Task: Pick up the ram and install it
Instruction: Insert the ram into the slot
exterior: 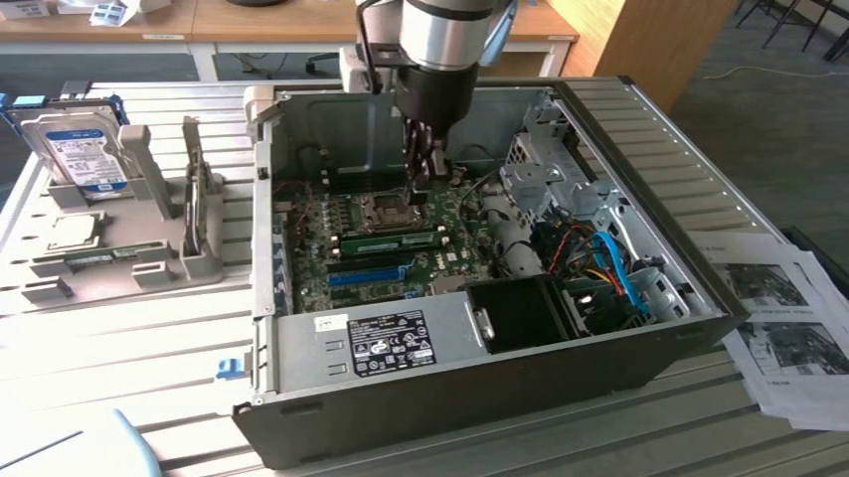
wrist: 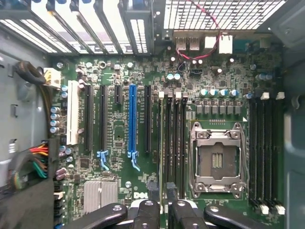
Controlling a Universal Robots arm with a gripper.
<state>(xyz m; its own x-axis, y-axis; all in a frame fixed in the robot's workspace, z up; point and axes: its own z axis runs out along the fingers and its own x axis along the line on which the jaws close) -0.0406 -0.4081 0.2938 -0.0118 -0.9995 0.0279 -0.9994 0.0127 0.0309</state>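
The ram is a long green stick standing in a memory slot on the motherboard, just in front of the empty processor socket inside the open computer case. In the wrist view the ram shows edge-on as a thin pale line in the slot nearest the expansion slots. My gripper reaches down into the case and hangs above the board. In the wrist view the gripper is over one end of the ram. Its dark fingertips stand apart on either side of the ram's line, open.
The case walls close in around the arm. A blue expansion slot runs beside the ram, with more memory slots past the socket. Coloured cables crowd the exterior view's right. A grey holder outside carries a hard drive.
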